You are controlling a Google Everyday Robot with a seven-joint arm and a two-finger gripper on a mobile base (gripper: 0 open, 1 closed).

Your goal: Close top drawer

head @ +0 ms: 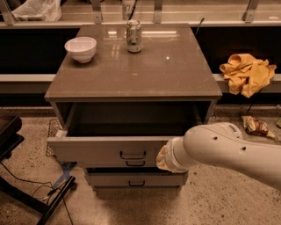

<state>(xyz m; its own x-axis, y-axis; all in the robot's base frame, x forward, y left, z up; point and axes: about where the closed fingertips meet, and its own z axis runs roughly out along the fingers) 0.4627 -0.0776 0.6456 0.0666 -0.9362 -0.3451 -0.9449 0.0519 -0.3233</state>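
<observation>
Nearest the camera, at the lower right, the robot's thick white arm (pixel 228 151) reaches in across the speckled floor (pixel 219 202) toward the cabinet. The gripper (pixel 161 158) at its tip shows only as a yellowish end against the right part of the top drawer's front, just right of the handle, with the wrist covering most of it. Whether it is open or closed cannot be told. At the lower left stand a dark black frame (pixel 11 136) and some cables (pixel 26 184) trailing over the floor. The lowest drawer front (pixel 109 179) sits at the foot of the cabinet with its own black handle (pixel 136 183). Another similar handle (pixel 132 163) shows just above it, under the edge of the larger front. The top drawer (pixel 88 149) is the tallest front. It stands partly pulled out from the cabinet, with its small black loop handle (pixel 132 155) near the middle of the panel and a dark gap of interior visible behind it. Above it the grey-brown cabinet top (pixel 140 70) carries a white bowl (pixel 81 47) at its far left. A drink can (pixel 134 36) stands upright near the far edge, apart from the bowl. To the right of the cabinet a snack wrapper (pixel 254 126) lies on the floor, and a crumpled yellow cloth (pixel 246 72) rests on the ledge beyond it. Farthest back, at the top left, a pale plastic bag (pixel 33 9) sits on the rear shelf.
</observation>
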